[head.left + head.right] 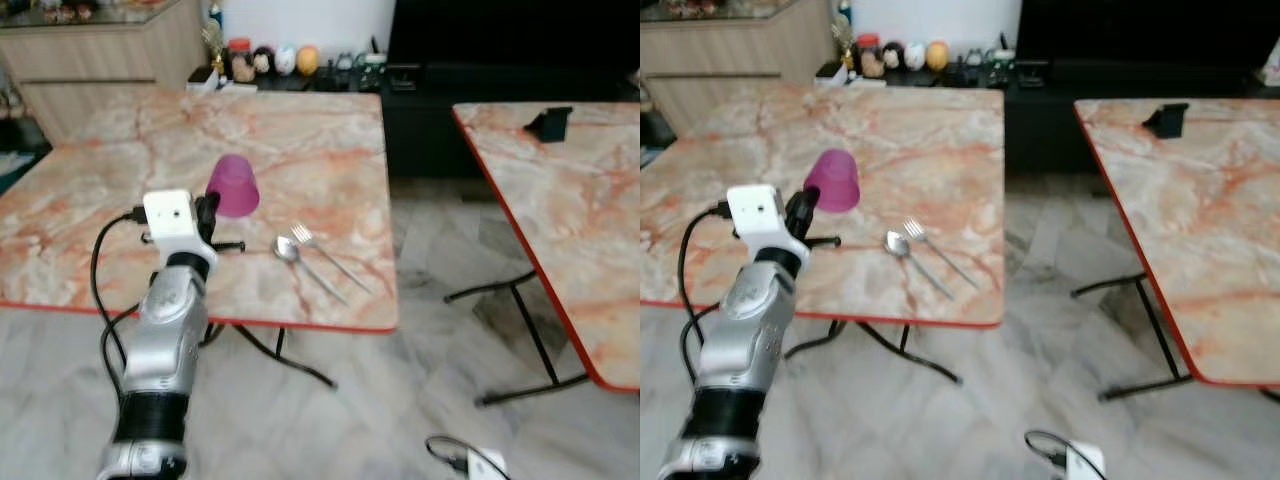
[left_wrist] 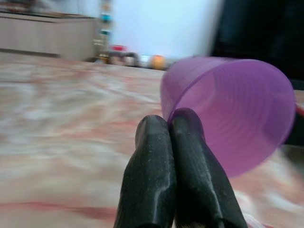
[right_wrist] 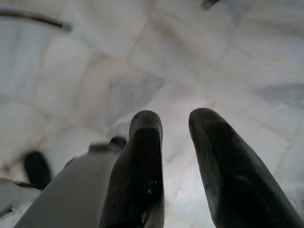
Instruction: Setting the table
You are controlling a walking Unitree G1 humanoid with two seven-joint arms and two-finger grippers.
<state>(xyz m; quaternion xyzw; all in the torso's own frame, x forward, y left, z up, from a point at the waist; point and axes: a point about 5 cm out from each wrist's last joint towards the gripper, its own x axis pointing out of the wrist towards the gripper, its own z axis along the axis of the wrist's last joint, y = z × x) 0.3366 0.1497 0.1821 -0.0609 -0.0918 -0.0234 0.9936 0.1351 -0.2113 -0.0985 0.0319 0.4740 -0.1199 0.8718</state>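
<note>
Up close, left gripper (image 2: 172, 124) fingers pinch purple cup (image 2: 232, 114) rim; right gripper (image 3: 175, 124) fingers parted above floor (image 3: 95, 57).

Purple cup (image 1: 234, 185) tilted, rim pinched in left tool (image 2: 172, 124); spoon (image 1: 287, 249) and fork (image 1: 330, 257) side by side on table (image 1: 330, 150).

Silver arm (image 1: 165, 340), black cable (image 1: 100, 270), black pincer (image 2: 172, 137)

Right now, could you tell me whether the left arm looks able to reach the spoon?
Probably yes: the spoon lies close beside the left end effector, nothing between, but its fingers are shut on the purple cup.
</note>
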